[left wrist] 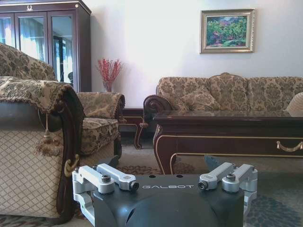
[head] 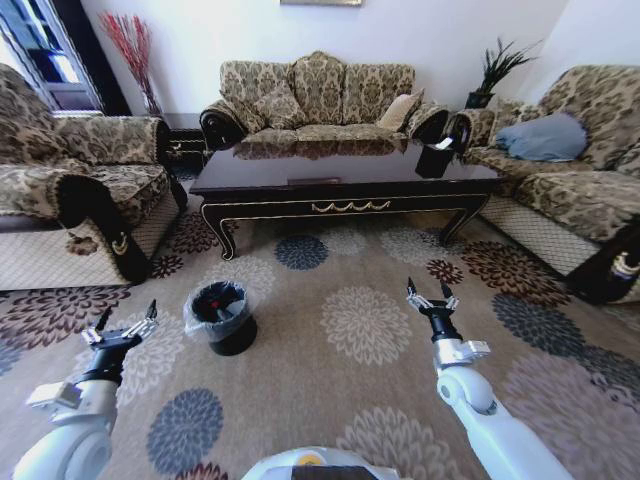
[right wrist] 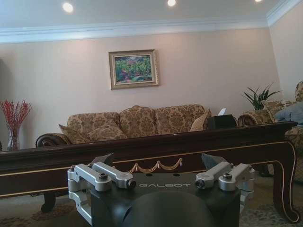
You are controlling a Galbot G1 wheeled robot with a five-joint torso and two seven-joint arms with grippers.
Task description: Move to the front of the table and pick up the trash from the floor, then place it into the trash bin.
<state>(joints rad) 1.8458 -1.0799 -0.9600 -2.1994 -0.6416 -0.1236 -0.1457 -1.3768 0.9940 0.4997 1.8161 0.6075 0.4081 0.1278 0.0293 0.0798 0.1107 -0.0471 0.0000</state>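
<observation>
Left gripper [head: 125, 322] hangs over the floor [head: 340, 380], fingers spread, holding nothing, just left of the bin [head: 221, 317]. Right gripper [head: 429, 294] is also spread and empty, over the floor right of centre, well apart from the bin. Both point toward the table [head: 340, 175], which stands across the view ahead, sofa behind it. Bin sits on the floor between the grippers, nearer the left one, clear liner bunched round its rim; something red shows inside, can't tell what. Left wrist view: left gripper's [left wrist: 161, 182] fingers wide, table [left wrist: 227, 127] corner and armchair beyond. Right wrist view: right gripper's [right wrist: 158, 179] fingers wide, table [right wrist: 142, 151] long edge straight ahead.
</observation>
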